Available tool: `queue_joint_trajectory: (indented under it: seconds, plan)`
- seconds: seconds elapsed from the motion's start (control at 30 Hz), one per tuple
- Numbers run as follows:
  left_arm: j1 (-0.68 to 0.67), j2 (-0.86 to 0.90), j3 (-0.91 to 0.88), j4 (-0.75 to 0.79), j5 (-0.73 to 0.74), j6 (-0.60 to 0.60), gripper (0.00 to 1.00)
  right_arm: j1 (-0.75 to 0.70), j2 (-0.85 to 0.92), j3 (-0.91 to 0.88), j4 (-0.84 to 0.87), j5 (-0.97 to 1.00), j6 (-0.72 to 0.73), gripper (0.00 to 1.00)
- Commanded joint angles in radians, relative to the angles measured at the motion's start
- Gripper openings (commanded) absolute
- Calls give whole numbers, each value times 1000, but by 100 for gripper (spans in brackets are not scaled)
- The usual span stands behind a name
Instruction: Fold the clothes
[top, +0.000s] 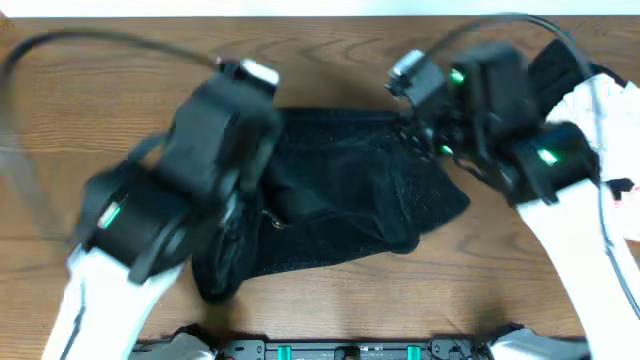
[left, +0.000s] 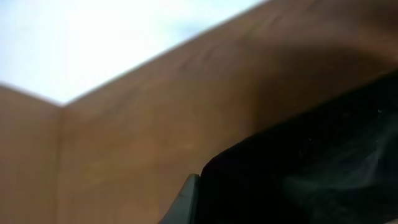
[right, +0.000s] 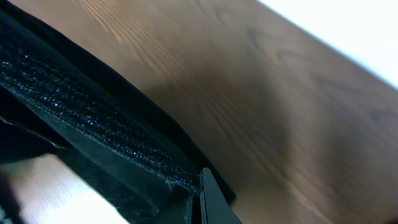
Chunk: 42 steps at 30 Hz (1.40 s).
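A black garment (top: 350, 190) hangs from both grippers, high above the wooden table (top: 100, 90). My left gripper (top: 262, 115) is at its upper left corner. In the left wrist view one grey fingertip (left: 186, 199) presses against black cloth (left: 298, 174) that hides the other finger. My right gripper (top: 415, 130) is at the garment's upper right corner. In the right wrist view its fingers (right: 205, 199) are closed on the edge of a ribbed black band (right: 93, 118), held high above the table. Both arms hide parts of the garment from above.
A pile of white cloth (top: 620, 110) lies at the table's right edge, behind the right arm. The left arm is blurred in the overhead view. The table's back edge (top: 320, 14) meets a white wall.
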Motion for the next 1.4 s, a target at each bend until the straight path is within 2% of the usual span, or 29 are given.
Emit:
queue_joint_trajectory:
  seconds: [0.0,0.3,0.43,0.6,0.67,0.77,0.8,0.83,0.93,1.03,1.13,1.23,1.33,1.37]
  plan:
    - [145,81,-28,39,-118,-24,6,-37,72,-5,20,189,-67,1]
    - [378,336,-67,286,-73,-26,6,-56,256,-5,191,297,-172,2]
    - [438,435,-67,388,-19,3,6,-75,337,-5,292,302,-196,11]
    - [505,526,-67,527,-18,4,7,-113,426,-5,464,363,-196,9]
    - [531,534,-67,562,-18,4,17,-130,441,-5,503,367,-196,9]
    - [565,529,-64,597,-18,3,62,-143,437,-5,495,335,-177,15]
    - [572,528,-62,597,-18,4,71,-142,436,-5,482,322,-177,17]
    - [580,526,-61,595,-18,3,76,-140,435,-5,455,301,-173,22]
    - [590,525,-61,571,-18,3,80,-129,435,-5,366,245,-93,42]
    - [590,525,-61,517,-18,3,82,-126,438,-7,287,139,-20,51]
    - [589,525,-62,436,-18,-35,82,-126,452,-8,265,44,43,50]
    - [589,525,-62,320,-18,-103,82,-124,469,-8,249,-33,77,45]
    - [589,525,-62,207,19,-163,82,-113,470,-8,182,-127,49,48]
    - [589,525,-62,172,54,-163,82,-106,470,-8,145,-140,22,52]
